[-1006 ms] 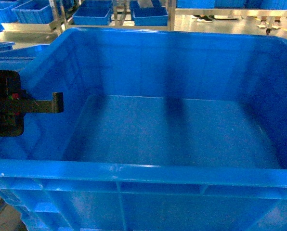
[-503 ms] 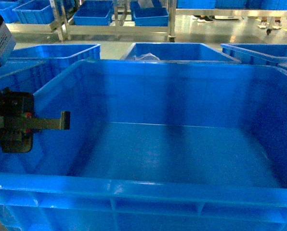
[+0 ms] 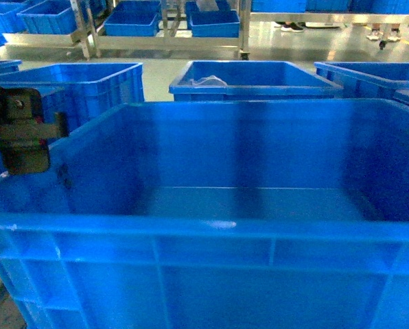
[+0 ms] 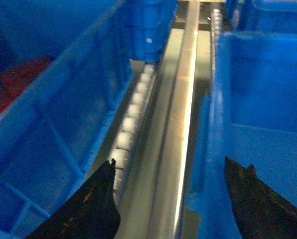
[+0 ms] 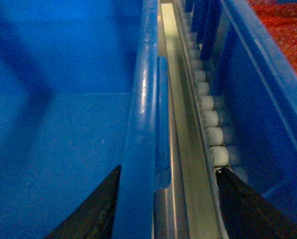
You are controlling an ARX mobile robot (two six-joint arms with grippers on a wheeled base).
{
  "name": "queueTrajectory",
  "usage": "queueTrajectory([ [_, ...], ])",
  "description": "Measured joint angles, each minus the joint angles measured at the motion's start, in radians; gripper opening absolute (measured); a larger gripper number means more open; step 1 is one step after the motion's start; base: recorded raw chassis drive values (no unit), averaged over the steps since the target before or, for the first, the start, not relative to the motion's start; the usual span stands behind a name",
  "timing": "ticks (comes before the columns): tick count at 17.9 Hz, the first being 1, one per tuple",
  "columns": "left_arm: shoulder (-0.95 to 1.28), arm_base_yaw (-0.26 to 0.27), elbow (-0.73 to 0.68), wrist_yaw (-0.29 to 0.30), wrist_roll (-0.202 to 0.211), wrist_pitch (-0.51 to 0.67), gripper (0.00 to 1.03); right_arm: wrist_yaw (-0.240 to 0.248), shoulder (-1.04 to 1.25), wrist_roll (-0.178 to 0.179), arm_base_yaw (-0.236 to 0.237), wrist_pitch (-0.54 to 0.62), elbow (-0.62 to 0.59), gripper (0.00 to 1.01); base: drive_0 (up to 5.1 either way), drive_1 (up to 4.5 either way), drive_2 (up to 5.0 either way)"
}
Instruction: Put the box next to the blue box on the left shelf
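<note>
Box (image 3: 211,271), bright blue, open-topped (thick rim, ribbed outer wall)

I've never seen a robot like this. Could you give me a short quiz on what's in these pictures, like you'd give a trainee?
1. True or false: the big blue box in front of the robot has nothing inside it.
2. What runs along the outside of the box in the right wrist view?
A. a row of white rollers beside a metal rail
B. a strip of carpet
C. a stack of books
3. Fill in: the left gripper and the right gripper each have the box's side ____ between their spread fingers.

Key: 1 true; 2 A; 3 wall.
</note>
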Motion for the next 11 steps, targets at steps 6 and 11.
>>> queueTrajectory([
  [6,-0.007,0.002,0.0,-0.007,-0.014,-0.003,0.97,0.049,-0.013,-0.002,-0.02,0.005,0.003,1.0,0.0,0.0,0.0],
  [11,-0.211,0.158,-0.404,0.303,0.171,0.671,0.22,-0.089,-0.185,-0.054,-0.006,0.713,-0.357,0.23,0.0,0.0,0.0],
])
